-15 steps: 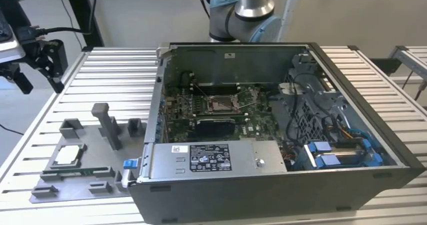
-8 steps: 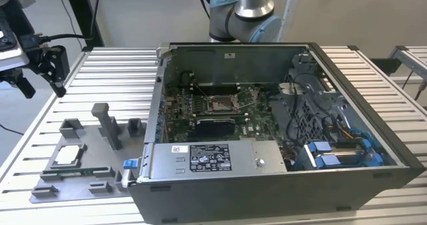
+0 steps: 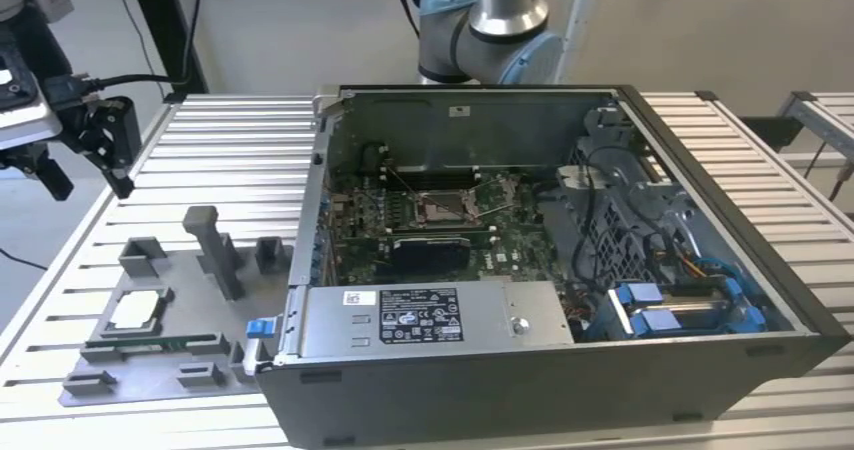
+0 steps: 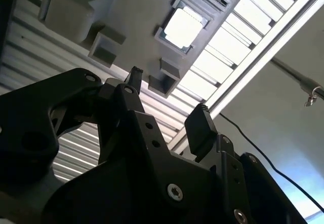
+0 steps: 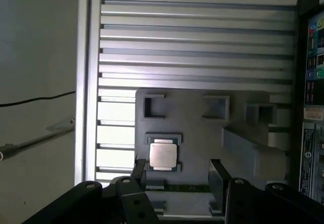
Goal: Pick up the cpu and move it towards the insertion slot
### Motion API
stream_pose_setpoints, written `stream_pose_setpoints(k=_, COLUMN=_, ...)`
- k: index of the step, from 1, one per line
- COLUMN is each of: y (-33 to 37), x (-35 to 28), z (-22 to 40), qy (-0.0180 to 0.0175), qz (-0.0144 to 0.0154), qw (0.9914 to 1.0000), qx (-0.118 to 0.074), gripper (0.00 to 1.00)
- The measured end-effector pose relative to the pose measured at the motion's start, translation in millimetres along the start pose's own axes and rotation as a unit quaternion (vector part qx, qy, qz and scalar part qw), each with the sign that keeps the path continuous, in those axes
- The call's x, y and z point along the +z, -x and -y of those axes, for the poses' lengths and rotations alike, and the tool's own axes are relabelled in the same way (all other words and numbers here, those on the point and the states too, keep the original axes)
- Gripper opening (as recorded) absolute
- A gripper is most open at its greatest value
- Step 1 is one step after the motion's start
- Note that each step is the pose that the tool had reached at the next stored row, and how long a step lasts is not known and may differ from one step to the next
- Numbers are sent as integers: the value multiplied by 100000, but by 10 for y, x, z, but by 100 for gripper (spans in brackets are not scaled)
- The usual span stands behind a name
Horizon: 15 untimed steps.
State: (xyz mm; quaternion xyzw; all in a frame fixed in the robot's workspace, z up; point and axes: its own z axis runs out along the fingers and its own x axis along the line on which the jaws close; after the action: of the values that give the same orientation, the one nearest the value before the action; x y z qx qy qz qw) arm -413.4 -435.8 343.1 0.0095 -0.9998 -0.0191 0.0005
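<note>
So, tool [image 3: 87,175]: I read it as spread wide and empty, hanging above the slatted surface [image 3: 214,150] at the exterior view's left, well apart from the chip
Cpu [image 3: 138,311]: flat, silver face up, in a square pocket of the grey fixture plate [image 3: 171,378], just beside the open computer case [image 3: 561,360]
Insertion slot [image 3: 443,206]: inside the case on the board, well apart from the cpu
Grasp advice: I'd centre over the chip first, since in the first wrist view it sits nearer one fingertip [image 5: 139,169] than the other; then come down square and take it by opposite edges, since the pocket walls look snug
Watch: the memory stick [image 3: 154,345] lies close alongside
Hard to make out: whether the pocket leaves finger room, and how the slot's frame and lever stand; the tool's body hides part of the near plate in the first wrist view
</note>
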Motion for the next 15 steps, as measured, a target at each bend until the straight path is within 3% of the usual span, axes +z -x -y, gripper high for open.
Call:
stream_pose_setpoints(k=4, y=0, x=31, z=1, qy=1, qz=4, qw=100000, qx=-2, gripper=100)
stream_pose_setpoints(k=15, y=-10, x=193, z=7, qy=-3, qz=7, qw=100000, qx=-1, gripper=100)
